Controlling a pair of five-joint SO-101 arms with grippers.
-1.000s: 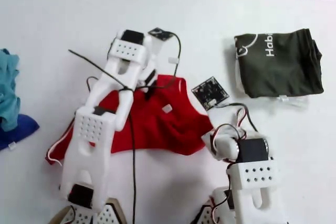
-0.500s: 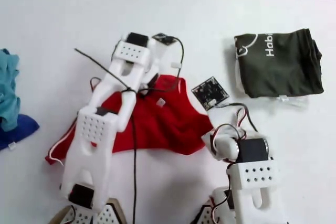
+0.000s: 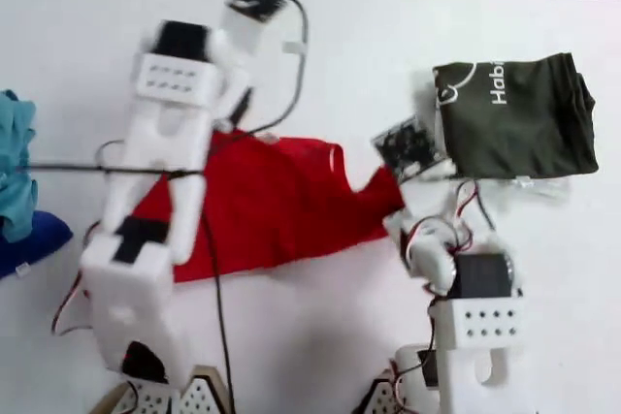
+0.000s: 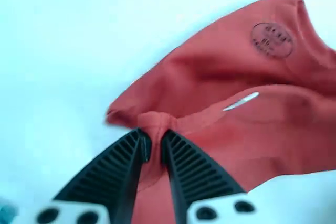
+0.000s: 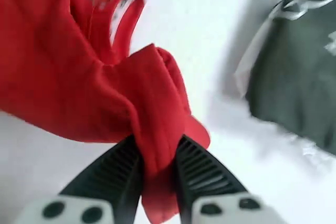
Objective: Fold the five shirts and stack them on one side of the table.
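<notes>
A red shirt (image 3: 281,201) lies spread across the middle of the white table, stretched between both arms. My left gripper (image 4: 154,136) is shut on a bunched edge of the red shirt (image 4: 236,103); in the high view it sits at the shirt's far left corner (image 3: 236,123). My right gripper (image 5: 157,153) is shut on a thick fold of the red shirt (image 5: 52,77), at the shirt's right end (image 3: 396,186). A folded dark green shirt (image 3: 514,118) rests at the far right, close beside the right gripper, and shows again as the dark green shirt (image 5: 294,61).
A teal shirt (image 3: 15,176) and a blue shirt (image 3: 34,239) lie crumpled at the table's left edge. The far table edge runs along the top of the high view. Bare white table (image 3: 320,327) lies near the arm bases.
My left arm swung away and to the left, pulling the red shirt's edge with it. My right gripper shifted slightly farther and rightward. The shirt now lies stretched and flatter.
</notes>
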